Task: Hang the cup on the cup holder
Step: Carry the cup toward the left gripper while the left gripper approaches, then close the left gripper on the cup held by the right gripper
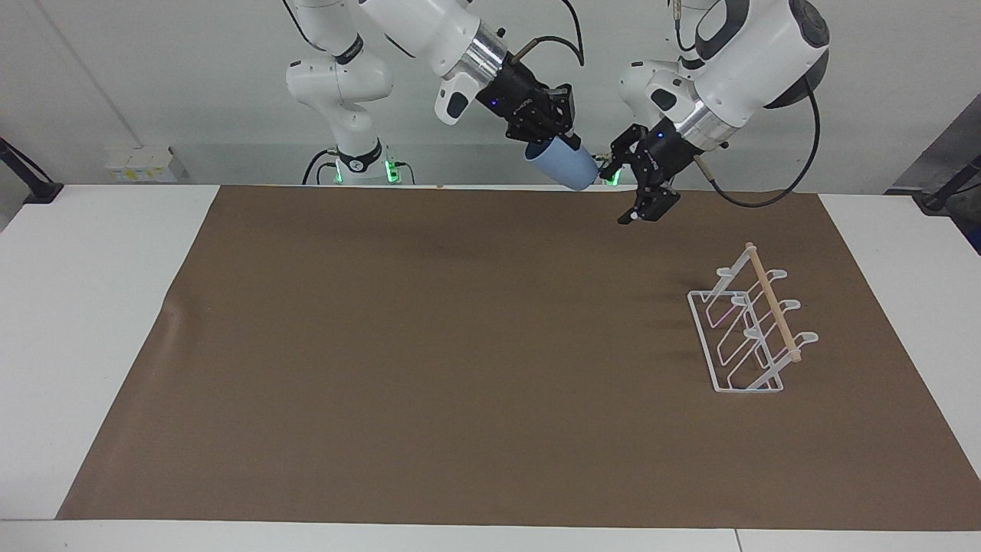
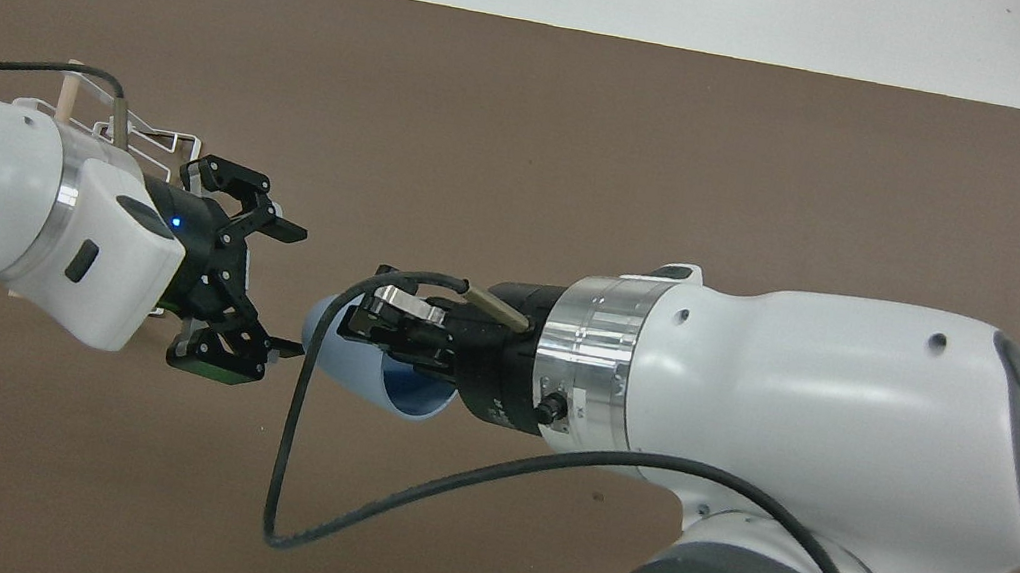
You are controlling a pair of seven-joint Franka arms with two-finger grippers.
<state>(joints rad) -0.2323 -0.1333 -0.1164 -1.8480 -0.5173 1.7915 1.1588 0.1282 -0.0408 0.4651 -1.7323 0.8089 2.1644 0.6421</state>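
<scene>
My right gripper (image 1: pixel 553 142) is shut on the rim of the light-blue cup (image 1: pixel 565 165) and holds it tilted in the air over the middle part of the mat. The cup's base points toward my left gripper (image 1: pixel 633 181). That gripper is open, turned sideways, and a short gap from the cup. In the overhead view the cup (image 2: pixel 357 363) lies between the right gripper (image 2: pixel 386 321) and the left gripper (image 2: pixel 279 288). The white wire cup holder (image 1: pixel 747 331) with its wooden dowel stands on the mat toward the left arm's end. My left arm partly hides it in the overhead view (image 2: pixel 150 135).
A brown mat (image 1: pixel 429 353) covers most of the white table (image 1: pixel 84 307). A black cable (image 2: pixel 283 455) loops down from the right wrist.
</scene>
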